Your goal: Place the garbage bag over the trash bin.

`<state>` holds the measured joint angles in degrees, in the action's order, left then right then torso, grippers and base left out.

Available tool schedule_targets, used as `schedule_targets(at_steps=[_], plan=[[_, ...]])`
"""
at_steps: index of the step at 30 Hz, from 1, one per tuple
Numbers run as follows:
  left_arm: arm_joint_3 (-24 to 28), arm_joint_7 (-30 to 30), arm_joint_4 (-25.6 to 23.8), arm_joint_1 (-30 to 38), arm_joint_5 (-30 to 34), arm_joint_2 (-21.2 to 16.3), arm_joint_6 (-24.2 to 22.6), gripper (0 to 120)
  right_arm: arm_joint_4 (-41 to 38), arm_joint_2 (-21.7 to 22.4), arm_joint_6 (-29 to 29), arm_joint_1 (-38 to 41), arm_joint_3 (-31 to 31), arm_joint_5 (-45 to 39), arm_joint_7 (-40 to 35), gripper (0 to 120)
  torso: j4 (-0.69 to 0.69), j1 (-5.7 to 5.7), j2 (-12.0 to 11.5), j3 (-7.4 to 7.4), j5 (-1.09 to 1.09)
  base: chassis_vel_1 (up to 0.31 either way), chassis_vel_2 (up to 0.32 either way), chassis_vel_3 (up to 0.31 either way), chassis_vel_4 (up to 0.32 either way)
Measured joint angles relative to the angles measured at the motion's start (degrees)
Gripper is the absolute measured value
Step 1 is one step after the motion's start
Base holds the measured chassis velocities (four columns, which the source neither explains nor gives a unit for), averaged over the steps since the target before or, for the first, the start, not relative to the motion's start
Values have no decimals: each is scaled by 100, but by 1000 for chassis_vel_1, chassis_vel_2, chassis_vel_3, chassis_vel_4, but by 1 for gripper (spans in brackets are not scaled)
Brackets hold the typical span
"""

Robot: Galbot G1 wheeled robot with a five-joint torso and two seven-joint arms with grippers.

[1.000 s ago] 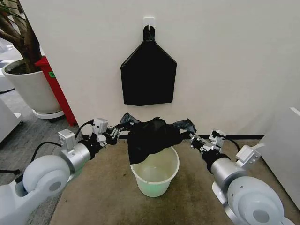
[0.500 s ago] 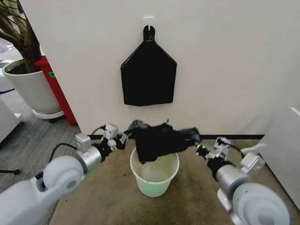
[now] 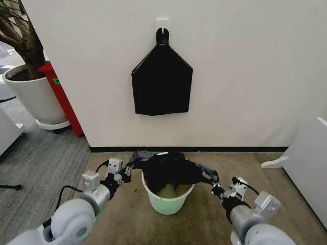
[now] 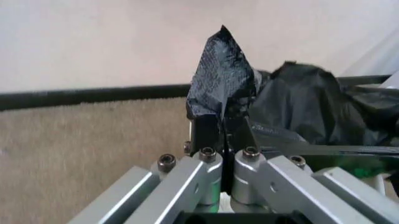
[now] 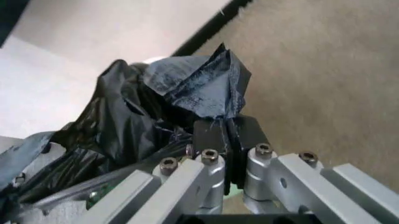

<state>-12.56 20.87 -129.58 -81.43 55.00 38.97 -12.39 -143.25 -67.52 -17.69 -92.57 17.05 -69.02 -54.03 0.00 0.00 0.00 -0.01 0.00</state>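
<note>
We find the garbage bag (image 3: 168,171) stretched sideways over the trash bin (image 3: 166,201), left gripper (image 3: 127,171) and right gripper (image 3: 211,182) each clamping an end.

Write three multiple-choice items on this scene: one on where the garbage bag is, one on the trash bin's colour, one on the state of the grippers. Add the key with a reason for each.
1. Where is the garbage bag?
A. Draped over the trash bin's top
B. Flat on the carpet beside the bin
C. Inside the plant pot

2. What colour is the trash bin?
A. Red
B. Cream-white
C. Black

3. How do the left gripper and right gripper stand?
A. Both open
B. One open
C. Both shut on the bag

Key: 1 A, the black film spans the rim. 2 B, pale walls show below the bag. 3 C, each wrist view shows the fingers pinching film.
</note>
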Motion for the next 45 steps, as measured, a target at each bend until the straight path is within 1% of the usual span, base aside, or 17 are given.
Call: schedule_targets(at_steps=[1,2,4,7,8,11,14,16,20,24,28,30,33,35,40,45], plan=[[-22,1,-30,-254,-184,103,46,0,0,-79,-35,-33,-42,-67,-92,0,0,0,0,0,0,0,0,0,0],[-22,1,-30,-254,-184,103,46,0,0,-79,-35,-33,-42,-67,-92,0,0,0,0,0,0,0,0,0,0],[-31,-11,-32,-532,-351,213,93,0,1,-146,-63,-86,-97,-108,-165,0,1,0,0,0,0,0,0,0,0],[-29,-77,103,-956,-634,448,194,0,1,-249,-117,-144,-243,-153,-263,0,1,0,0,0,0,0,0,0,0],[-29,-77,103,-956,-634,448,194,0,1,-249,-117,-144,-243,-153,-263,0,1,0,0,0,0,0,0,0,0],[-2,-109,282,-1072,-732,657,252,0,1,-331,-127,-145,-282,-155,-292,0,1,0,0,0,0,0,0,0,0],[29,-115,496,-1010,-706,814,278,0,107,-414,-143,-132,-301,-155,-274,0,0,0,0,0,0,0,0,0,0],[39,-116,542,-980,-698,840,283,0,142,-431,-151,-123,-302,-154,-268,0,0,0,0,0,0,0,0,0,0],[105,-146,858,-722,-667,990,293,0,542,-581,-178,-27,-321,-93,-155,0,0,0,0,1,0,0,0,0,0],[221,-173,1009,-515,-666,1045,293,0,788,-648,-183,75,-320,-49,-73,0,0,0,0,1,0,0,0,0,0],[546,-191,1110,-378,-752,1077,304,0,955,-723,-196,80,-325,-12,-63,0,-1,0,0,1,0,0,0,0,0],[590,-202,1084,-422,-804,1074,309,0,919,-731,-201,37,-339,-6,-78,0,-1,0,0,1,0,0,0,0,0],[628,-280,905,-732,-1011,969,350,0,647,-704,-247,-120,-362,-79,-198,0,0,0,0,1,0,0,0,0,0],[586,-355,871,-938,-1196,874,414,0,535,-646,-323,-151,-345,-195,-303,0,1,0,0,1,0,0,0,0,0],[577,-404,930,-1008,-1353,827,461,0,581,-610,-468,-188,-309,-387,-482,0,0,0,0,1,0,0,0,0,0],[580,-418,1048,-999,-1431,842,482,0,805,-701,-606,-222,-242,-513,-521,0,0,0,0,1,0,0,0,0,0]])
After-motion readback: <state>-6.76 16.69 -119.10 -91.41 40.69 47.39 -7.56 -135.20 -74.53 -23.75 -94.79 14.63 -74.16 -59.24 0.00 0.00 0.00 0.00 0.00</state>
